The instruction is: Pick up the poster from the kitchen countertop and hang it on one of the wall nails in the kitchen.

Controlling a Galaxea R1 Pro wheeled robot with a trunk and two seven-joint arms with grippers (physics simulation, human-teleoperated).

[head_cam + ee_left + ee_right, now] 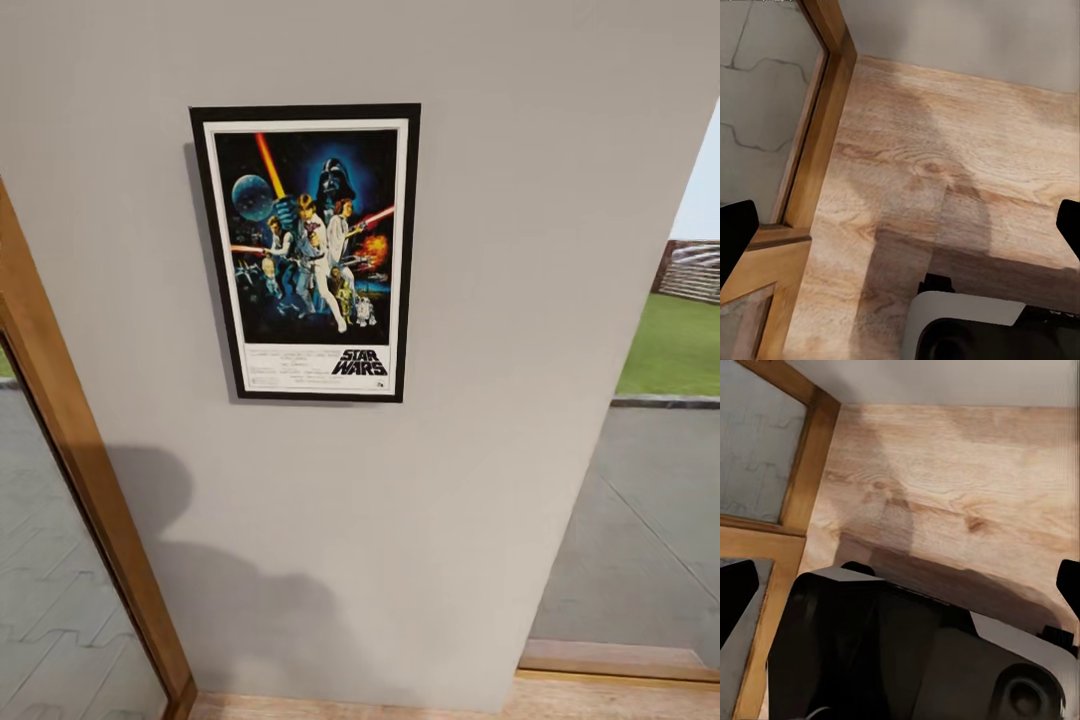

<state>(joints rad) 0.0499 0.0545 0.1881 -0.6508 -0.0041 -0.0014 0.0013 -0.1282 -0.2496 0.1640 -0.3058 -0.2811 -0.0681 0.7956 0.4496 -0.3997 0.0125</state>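
The head view faces the grey wall [500,250] from close. Both wrist views look steeply down at the wooden floor [967,135], sharing its boards and the wooden door frame [821,127].

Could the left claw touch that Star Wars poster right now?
Probably not straight away. The poster hangs high on the wall, while the left claw points down at the wooden floor, open and empty.

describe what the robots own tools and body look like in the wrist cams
In the left wrist view, two plain black fingertips show at opposite edges of the picture, matte and unmarked, with the wooden floor between them. The right wrist view shows the same black fingertips. Below them sits the robot's base: a glossy black rounded shell over a pale grey-white panel. A thin pale line shows at the bottom left.
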